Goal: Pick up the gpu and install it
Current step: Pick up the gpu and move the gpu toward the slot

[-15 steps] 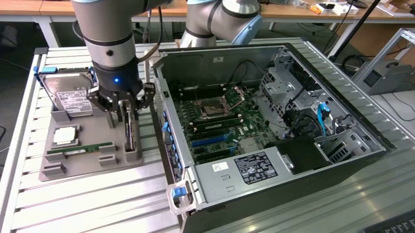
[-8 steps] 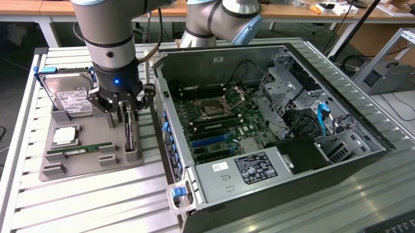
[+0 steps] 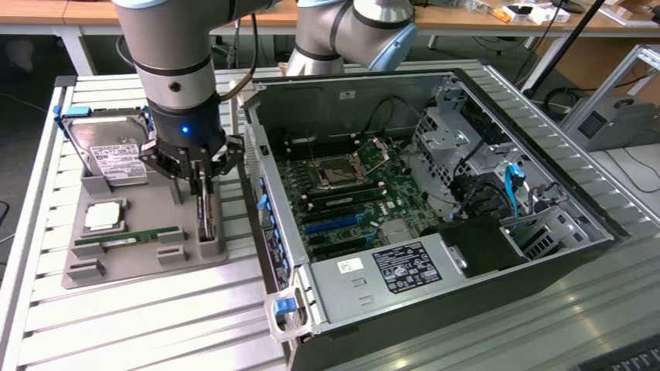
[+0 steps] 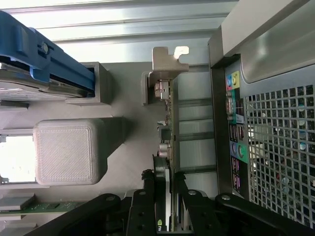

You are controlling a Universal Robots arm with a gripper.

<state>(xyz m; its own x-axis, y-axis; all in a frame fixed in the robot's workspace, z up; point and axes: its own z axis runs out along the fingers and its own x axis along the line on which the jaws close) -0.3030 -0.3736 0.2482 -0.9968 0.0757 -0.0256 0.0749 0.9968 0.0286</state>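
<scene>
hard drive (image 3: 111,154), memory stick (image 3: 129,237), computer case (image 3: 413,328)

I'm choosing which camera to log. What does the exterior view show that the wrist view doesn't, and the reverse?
Exterior view adds: the motherboard inside the open case and the arm. Wrist view adds: the coloured ports on the case's back and the silvery bracket on the gpu. Shared: the claw right at the gpu, standing on edge in the grey holder, with the hard drive and green memory stick alongside.
</scene>
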